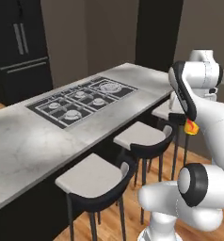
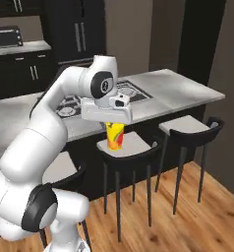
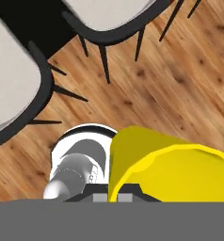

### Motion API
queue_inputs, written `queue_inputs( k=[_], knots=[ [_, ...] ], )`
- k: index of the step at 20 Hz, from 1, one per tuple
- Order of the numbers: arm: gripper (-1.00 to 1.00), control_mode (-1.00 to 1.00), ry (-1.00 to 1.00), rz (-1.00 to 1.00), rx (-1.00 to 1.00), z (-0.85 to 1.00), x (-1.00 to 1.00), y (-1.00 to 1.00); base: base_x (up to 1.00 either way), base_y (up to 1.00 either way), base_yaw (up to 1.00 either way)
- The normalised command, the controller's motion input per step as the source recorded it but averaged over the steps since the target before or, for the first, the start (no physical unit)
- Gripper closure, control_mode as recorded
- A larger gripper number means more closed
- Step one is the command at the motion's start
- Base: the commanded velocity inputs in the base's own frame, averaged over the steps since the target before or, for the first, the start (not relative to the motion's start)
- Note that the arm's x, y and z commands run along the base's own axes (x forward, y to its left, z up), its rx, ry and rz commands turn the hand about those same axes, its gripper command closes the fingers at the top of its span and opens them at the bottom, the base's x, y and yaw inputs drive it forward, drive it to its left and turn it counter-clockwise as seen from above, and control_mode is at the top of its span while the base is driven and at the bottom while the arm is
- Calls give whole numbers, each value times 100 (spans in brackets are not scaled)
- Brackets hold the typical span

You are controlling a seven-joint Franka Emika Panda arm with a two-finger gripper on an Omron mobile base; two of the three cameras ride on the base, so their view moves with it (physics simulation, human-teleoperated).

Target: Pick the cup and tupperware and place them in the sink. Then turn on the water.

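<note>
My gripper is shut on the yellow cup, which hangs upright under the hand, high above the wooden floor and in front of the middle stool. Its red-orange patch faces the right base camera. In the left base view a small piece of the cup peeks out from behind my arm. Seen from the hand, the cup is close at the lower right, its yellow rim toward the camera. The tupperware, the sink and the water are out of view.
A grey island counter with a black cooktop runs ahead. Three bar stools stand along its near side over a wooden floor. A dark fridge stands at the back left.
</note>
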Motion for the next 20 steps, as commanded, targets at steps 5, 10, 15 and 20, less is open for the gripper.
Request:
queue_inputs(
  k=[5,10,15,20],
  knots=[
    [100,100,0,0,0,0,0,0,-7,0,61],
    [100,100,0,0,0,0,0,0,-9,9,58],
    [100,100,0,0,0,0,0,0,-3,45,52],
    [100,100,0,0,0,0,0,0,0,58,53]
  ],
)
